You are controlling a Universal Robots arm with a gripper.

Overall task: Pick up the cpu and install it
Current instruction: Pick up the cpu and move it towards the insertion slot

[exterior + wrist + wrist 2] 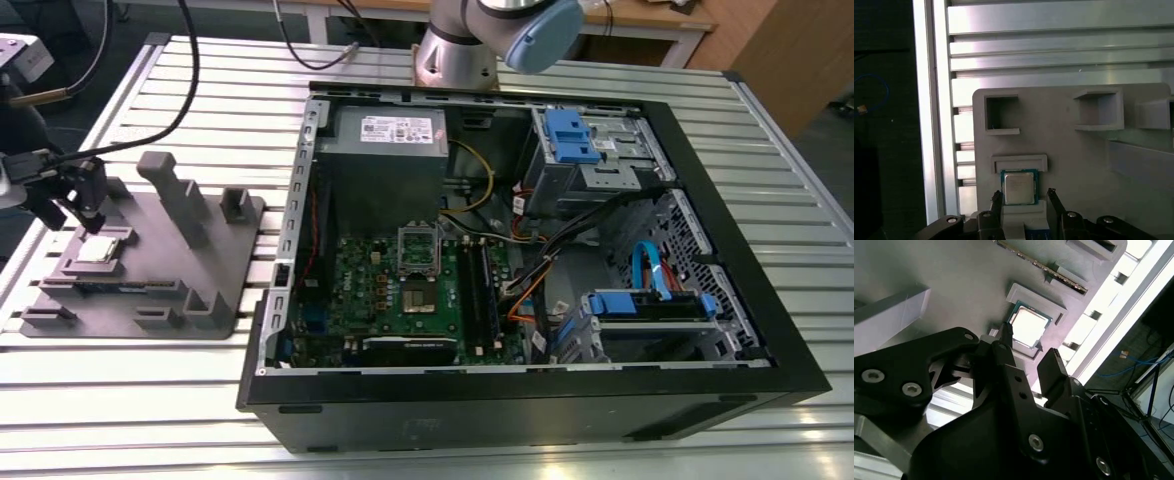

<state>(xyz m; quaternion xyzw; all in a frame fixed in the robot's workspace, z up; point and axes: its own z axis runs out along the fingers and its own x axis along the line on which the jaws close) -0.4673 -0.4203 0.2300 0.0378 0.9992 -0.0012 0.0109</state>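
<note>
The cpu [100, 248] is a small silver square chip lying flat in a raised seat on the grey fixture plate [147, 300], at the exterior view's left. My gripper [76, 220] hangs just above it, open. In both wrist views the dark fingertips [997, 199] stand on either side of the cpu [1019, 188] without touching it. The second wrist view shows the cpu [1027, 325] just beyond my gripper [1030, 352]. The green motherboard [380, 295] lies inside the open computer case, with its metal-framed socket [416, 262] near the middle.
Tall grey posts [171, 195] rise from the fixture plate close to the gripper. The silver case wall [287, 250] stands between fixture and motherboard. A grey power supply [387, 140], blue drive brackets [567, 135] and loose cables [534, 250] crowd the case. The table [134, 420] is slatted aluminium.
</note>
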